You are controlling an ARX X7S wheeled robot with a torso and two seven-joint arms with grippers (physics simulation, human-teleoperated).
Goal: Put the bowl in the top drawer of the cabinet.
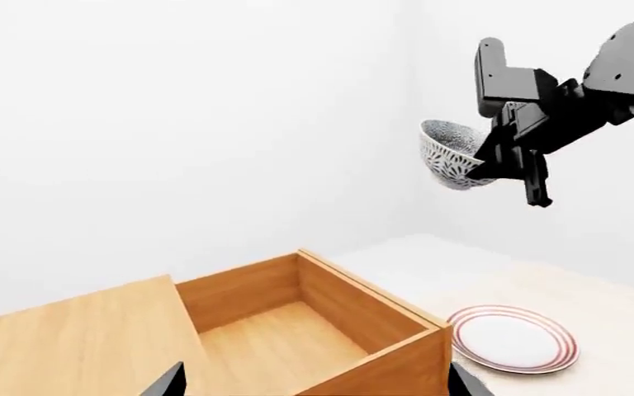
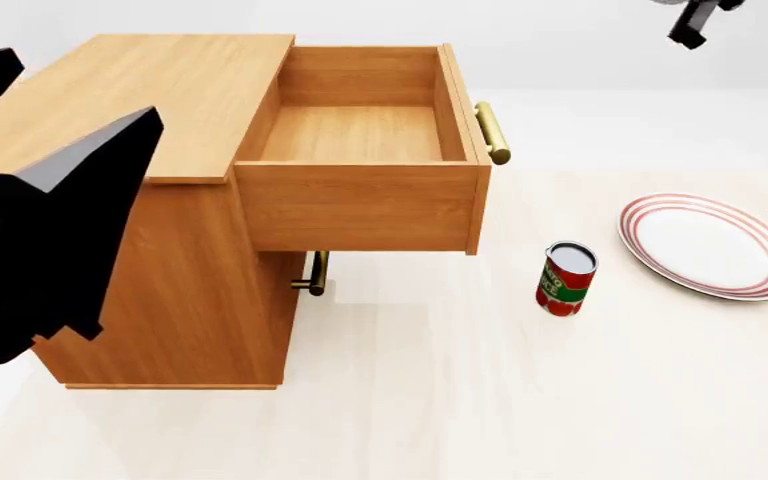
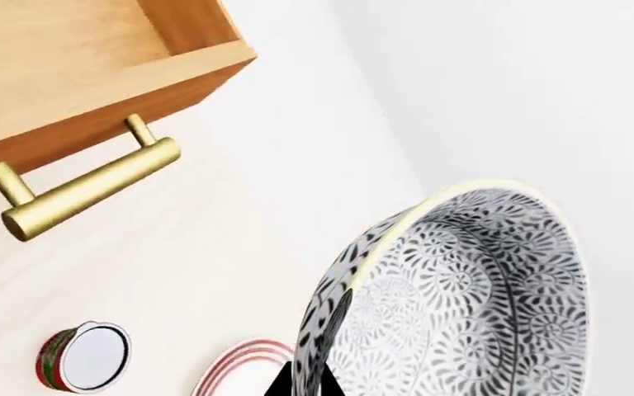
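The speckled bowl [image 1: 447, 153] hangs tilted high in the air, to the right of the cabinet [image 2: 171, 280]. My right gripper [image 1: 504, 169] is shut on its rim, and in the right wrist view the bowl [image 3: 461, 297] fills the lower right of the frame with the fingertips [image 3: 308, 384] clamping its wall. The top drawer [image 2: 357, 190] is pulled out and empty, its brass handle [image 2: 492, 132] facing the plate. My left gripper [image 1: 317, 389] is open over the cabinet's left side, with nothing held. The head view shows only a tip of the right gripper [image 2: 698, 25]; the bowl is outside that view.
A white plate with red rim rings [image 2: 704, 245] lies on the floor right of the drawer. A red can [image 2: 567, 278] stands between the plate and the cabinet. The lower drawer's small brass handle [image 2: 315, 273] shows under the open drawer. My left arm [image 2: 51, 230] blocks the cabinet's left side.
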